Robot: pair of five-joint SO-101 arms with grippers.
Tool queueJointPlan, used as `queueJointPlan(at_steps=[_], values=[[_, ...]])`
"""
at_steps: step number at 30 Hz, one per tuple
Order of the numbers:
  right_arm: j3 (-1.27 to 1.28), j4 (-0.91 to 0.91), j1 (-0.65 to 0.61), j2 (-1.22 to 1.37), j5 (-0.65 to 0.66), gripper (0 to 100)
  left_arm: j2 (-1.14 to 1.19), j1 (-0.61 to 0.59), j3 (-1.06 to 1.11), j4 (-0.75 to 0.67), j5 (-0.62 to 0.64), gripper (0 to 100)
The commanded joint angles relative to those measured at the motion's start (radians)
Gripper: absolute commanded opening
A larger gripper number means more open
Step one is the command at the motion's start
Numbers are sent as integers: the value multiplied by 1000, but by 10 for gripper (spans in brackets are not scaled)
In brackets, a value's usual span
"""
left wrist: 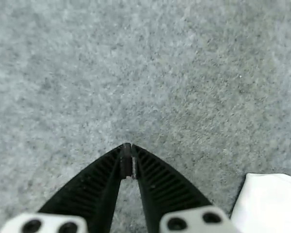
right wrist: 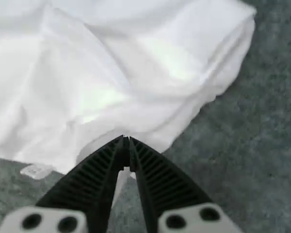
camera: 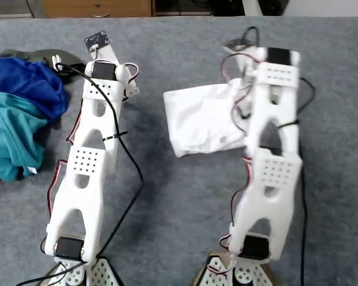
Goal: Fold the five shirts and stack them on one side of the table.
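My right end effector [right wrist: 124, 141] is closed and empty, tips at the edge of the white shirt [right wrist: 111, 73], which I judge mid-fold. The left end effector [left wrist: 127, 148] is closed over the worktop [left wrist: 136, 58]. Next: open, pinch that edge.

Folded shirt [camera: 200, 119] is lying on the tabletop [camera: 167, 208] right of centre, its right part sitting under the right arm [camera: 271, 155]. Heap of unfolded shirts [camera: 18, 113] is lying at the tabletop's left edge, beside the left arm [camera: 89, 155]. Left tool [left wrist: 127, 160] is hanging over bare tabletop between heap and folded shirt, near the latter's corner. Right tool [right wrist: 123, 145] is hanging over the folded shirt's edge.
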Motion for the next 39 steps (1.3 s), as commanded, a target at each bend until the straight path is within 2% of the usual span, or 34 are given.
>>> queueJointPlan(at_steps=[1,4,7,10,15,18,25,31,35,39], values=[[82,15,119,-174,52,3,-10,21,-40,-17,-11,19],[97,14,209,-213,101,3,-10,26,-40,-17,-12,19],[97,18,239,-219,103,3,-10,26,-40,-17,-12,19],[97,18,157,-219,69,3,-10,26,-40,-17,-12,19],[96,0,-62,-214,3,3,-10,21,-40,-17,-12,19],[96,-12,-96,-214,-15,3,-10,18,-40,-26,-12,19],[222,3,-53,-213,-9,3,-10,20,-38,-31,-12,19],[443,-169,41,-213,11,3,-10,18,-38,-31,-12,19],[432,-209,113,-213,18,3,-10,18,-38,-31,-12,19],[381,-199,113,-214,26,3,-10,23,-38,-31,-12,19]])
